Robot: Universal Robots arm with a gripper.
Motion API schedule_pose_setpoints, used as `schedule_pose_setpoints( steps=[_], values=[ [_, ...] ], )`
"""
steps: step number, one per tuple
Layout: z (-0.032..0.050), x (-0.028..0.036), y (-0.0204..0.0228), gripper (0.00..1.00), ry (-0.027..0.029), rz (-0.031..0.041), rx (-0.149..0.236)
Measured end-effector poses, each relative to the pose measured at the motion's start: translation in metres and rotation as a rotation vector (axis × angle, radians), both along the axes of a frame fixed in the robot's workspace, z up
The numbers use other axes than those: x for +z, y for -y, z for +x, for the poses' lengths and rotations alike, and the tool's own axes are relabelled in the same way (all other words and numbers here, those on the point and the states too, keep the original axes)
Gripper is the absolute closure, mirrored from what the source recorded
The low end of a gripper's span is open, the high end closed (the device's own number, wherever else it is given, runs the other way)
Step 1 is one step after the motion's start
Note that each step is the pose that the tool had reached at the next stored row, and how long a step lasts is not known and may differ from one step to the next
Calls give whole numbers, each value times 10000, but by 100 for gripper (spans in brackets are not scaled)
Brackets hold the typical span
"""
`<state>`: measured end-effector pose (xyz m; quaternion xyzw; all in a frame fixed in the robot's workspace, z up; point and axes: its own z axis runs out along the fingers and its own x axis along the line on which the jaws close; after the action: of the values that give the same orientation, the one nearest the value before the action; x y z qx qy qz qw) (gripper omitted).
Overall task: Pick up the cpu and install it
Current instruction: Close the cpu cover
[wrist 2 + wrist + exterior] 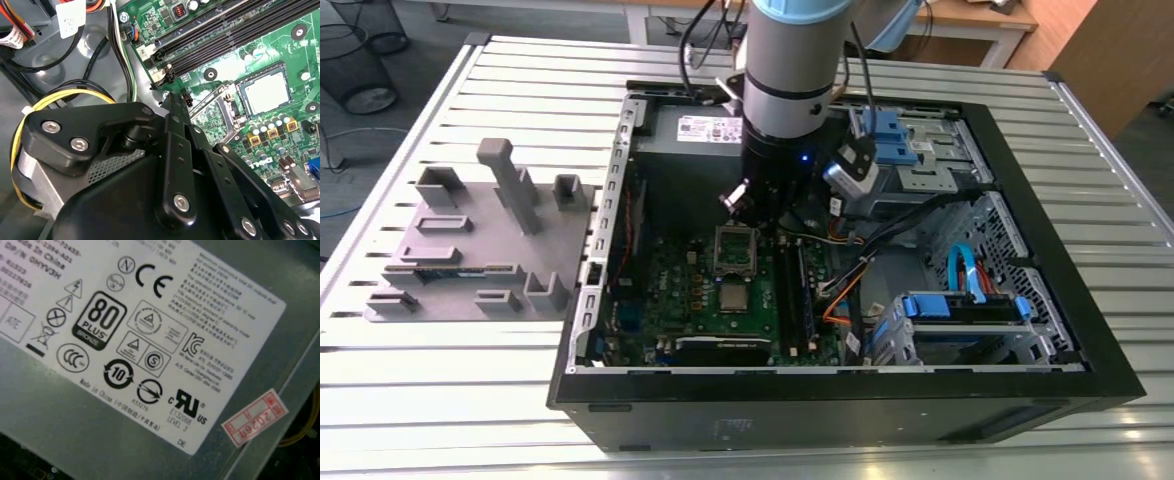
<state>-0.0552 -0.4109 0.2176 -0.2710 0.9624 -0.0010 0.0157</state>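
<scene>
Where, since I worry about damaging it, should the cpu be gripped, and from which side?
Probably by two opposite edges of its rim, from straight above. The cpu lies flat inside the socket frame, top face up, with the metal bracket swung open beside it.

The exterior view looks steeply down from high up on the open black computer case [854, 410] on the slatted metal table [440, 410]. The second wrist view looks slantwise and from near at the green motherboard [280, 65], and shares with the exterior view the silver-grey square cpu [265, 92]. The first wrist view faces very closely the white printed label [150, 340], which the exterior view has at 11 o'clock inside the case.
</scene>
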Motion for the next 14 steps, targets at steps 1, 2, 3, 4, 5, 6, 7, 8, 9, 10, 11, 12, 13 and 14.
schedule_pose_setpoints(
  steps=[1,2,3,4,5,6,7,8,9,10,11,12,13,14],
  values=[
    [-2,1,0,89,3,-9,4],
    [-3,3,-2,89,5,-18,8],
    [-4,4,-6,89,9,-24,11],
    [-5,7,-8,89,14,-29,14],
    [-7,10,-11,89,19,-34,18],
    [-8,15,-14,89,25,-39,23],
    [-10,18,-17,89,32,-43,27],
    [-12,22,-19,89,41,-49,31],
    [-14,27,-20,89,50,-54,37],
    [-17,32,-21,89,60,-62,43],
    [-20,38,-21,89,70,-74,49],
    [-24,45,-21,89,79,-87,54],
    [-28,52,-21,89,87,-105,58],
    [-31,60,-22,89,94,-134,64]
  ],
)
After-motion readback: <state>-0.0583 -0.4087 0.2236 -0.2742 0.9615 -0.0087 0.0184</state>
